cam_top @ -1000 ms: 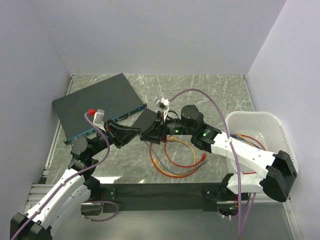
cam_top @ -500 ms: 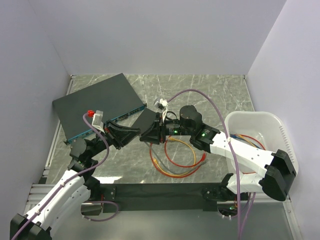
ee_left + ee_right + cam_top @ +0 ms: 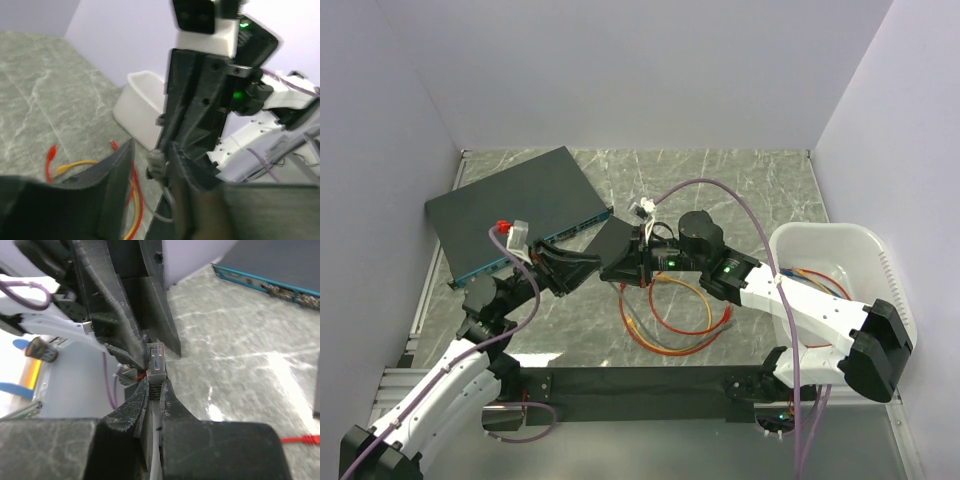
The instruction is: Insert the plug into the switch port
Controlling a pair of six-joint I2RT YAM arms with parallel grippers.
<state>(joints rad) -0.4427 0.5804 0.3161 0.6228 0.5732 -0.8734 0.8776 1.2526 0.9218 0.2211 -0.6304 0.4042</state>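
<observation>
Well, the right gripper [image 3: 154, 385] is clamped on the plug [image 3: 156, 357], whose long axis follows its fingers, clear tip pointing outward between the slightly parted jaws of the left gripper [image 3: 151, 150], beside the small black box [image 3: 613, 243].

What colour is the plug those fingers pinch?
The plug is clear, grey-booted; best in right wrist view.
</observation>
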